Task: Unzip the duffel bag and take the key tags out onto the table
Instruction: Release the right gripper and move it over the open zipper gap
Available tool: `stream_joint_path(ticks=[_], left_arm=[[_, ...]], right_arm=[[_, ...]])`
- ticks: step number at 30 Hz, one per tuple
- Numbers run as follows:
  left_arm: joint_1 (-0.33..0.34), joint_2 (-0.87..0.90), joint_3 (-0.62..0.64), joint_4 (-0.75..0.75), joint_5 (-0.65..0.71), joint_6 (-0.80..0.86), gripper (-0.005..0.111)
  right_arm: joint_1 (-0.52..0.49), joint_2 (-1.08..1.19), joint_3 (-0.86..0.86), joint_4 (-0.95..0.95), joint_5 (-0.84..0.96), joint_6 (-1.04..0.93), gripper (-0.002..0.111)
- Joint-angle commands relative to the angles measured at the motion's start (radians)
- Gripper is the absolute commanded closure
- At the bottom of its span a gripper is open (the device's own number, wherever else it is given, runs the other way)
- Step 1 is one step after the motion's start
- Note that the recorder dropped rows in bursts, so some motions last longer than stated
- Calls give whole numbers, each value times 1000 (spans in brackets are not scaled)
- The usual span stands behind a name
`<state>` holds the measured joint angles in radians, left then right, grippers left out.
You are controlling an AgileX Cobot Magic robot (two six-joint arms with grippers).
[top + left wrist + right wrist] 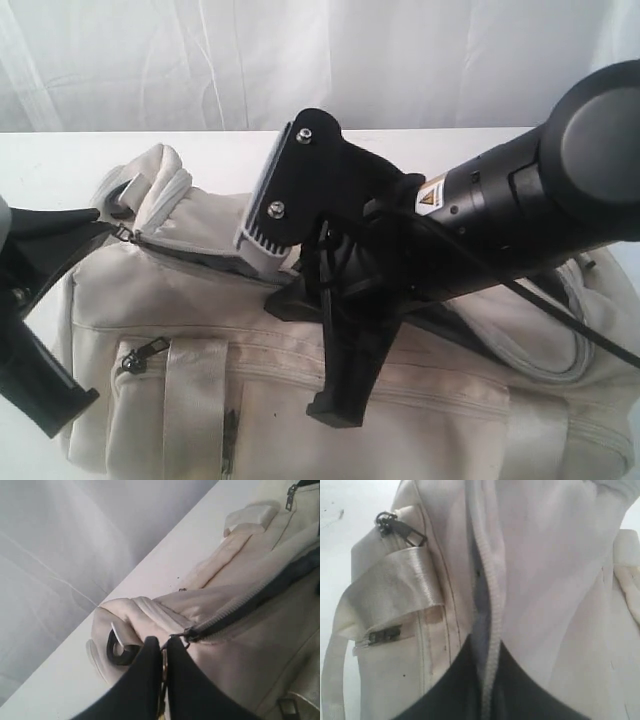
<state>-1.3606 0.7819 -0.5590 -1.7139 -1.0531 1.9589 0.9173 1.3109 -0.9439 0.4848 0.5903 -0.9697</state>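
Pinching the zipper pull (pixel 176 639) at the left end of the duffel bag (pixel 400 400), my left jaws are closed tight on it, just beside the black D-ring (pixel 117 652) on that same end. My right jaws are down at the middle of the bag's top, all but together with the zipper edge (pixel 492 595) running between them. From the pull toward them the zipper stands parted, showing a strip of dark lining (pixel 190 258). The bag lies lengthwise on the white bench (pixel 60 160), its side pocket (pixel 180 400) turned toward the exterior camera.
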Motion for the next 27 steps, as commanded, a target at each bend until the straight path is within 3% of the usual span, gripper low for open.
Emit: stream_joint_path(ticks=[1, 3, 7, 13, 20, 23, 27], left_arm=[[2, -14, -12, 76, -42, 124, 107], [2, -14, -12, 86, -42, 124, 107], [2, -14, -12, 202, -31, 160, 107], [2, -14, -12, 128, 28, 23, 107], [2, -14, -12, 126, 120, 3, 107], [2, -14, -12, 120, 189, 14, 107], [2, -14, -12, 106, 111, 37, 107]], right_arm=[[-21, -33, 2, -49, 80, -40, 108], [-21, -33, 2, -24, 69, -40, 108], [-21, -34, 2, 16, 21, -40, 91], [-21, -34, 2, 54, -23, -36, 84], [-19, -34, -2, 228, -93, -105, 49], [-15, -34, -2, 370, -132, -239, 46], [16, -34, -2, 470, -147, -397, 46]])
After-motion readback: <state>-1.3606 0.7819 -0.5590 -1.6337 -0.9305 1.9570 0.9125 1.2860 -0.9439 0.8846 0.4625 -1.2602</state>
